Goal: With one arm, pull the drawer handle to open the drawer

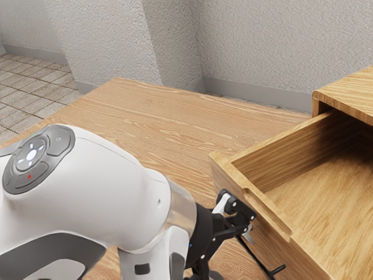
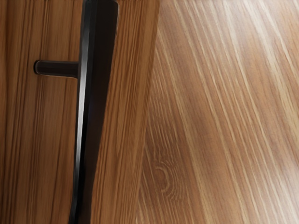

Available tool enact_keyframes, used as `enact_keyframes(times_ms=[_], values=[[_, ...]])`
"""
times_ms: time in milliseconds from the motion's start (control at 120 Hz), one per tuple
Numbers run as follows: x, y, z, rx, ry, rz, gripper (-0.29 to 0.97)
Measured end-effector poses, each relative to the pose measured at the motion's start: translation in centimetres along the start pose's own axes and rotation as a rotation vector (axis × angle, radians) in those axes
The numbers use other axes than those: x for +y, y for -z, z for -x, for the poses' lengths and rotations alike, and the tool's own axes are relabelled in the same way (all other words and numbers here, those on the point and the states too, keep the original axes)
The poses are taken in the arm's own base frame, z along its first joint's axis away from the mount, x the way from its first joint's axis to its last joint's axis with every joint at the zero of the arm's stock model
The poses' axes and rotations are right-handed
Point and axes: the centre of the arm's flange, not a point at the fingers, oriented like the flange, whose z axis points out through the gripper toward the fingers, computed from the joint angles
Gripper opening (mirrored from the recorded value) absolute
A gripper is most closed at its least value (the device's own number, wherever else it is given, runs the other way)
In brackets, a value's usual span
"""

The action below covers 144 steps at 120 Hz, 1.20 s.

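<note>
Table (image 1: 145, 122) carries a wooden cabinet (image 1: 349, 93), and its drawer (image 1: 233, 160) stands far out, the visible floor bare. You are late in the pull, by my judgement. The black bar handle (image 2: 91, 116) sits on the drawer front, right at your gripper (image 1: 246, 228); whether it grips the bar, you cannot tell. Any further opening calls for a straight outward pull.

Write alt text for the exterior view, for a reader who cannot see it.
A wooden drawer stands well out of its cabinet at the exterior view's right, on a wooden table. A white robot arm sits in the lower left, its black gripper close to the drawer's front, by the thin black handle.
</note>
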Motion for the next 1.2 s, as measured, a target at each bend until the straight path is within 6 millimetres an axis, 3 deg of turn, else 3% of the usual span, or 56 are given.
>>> enact_keyframes(times_ms=[75,283,467,600,783,850,967,1050,1100,1142,1200], values=[[0.1,0.1,0.0,0.0,0.001,-0.002,0.57],[0.8,2.1,0.5,0.012,0.007,-0.033,0.3],[0.6,2.4,1.3,0.014,0.03,-0.041,0.51],[1.1,4.4,1.1,0.033,0.028,-0.077,0.62],[1.5,7.3,0.9,0.043,0.018,-0.122,0.66],[1.1,9.2,0.9,0.015,0.014,-0.141,0.67],[-3.3,16.7,1.9,-0.08,0.106,-0.167,0.68],[-8.1,19.0,5.3,-0.185,0.284,-0.107,0.68],[-11.3,18.9,10.3,-0.265,0.472,-0.053,0.68],[-13.2,17.2,16.2,-0.335,0.67,0.014,0.68],[-13.9,12.7,23.6,-0.41,0.9,0.132,0.68]])
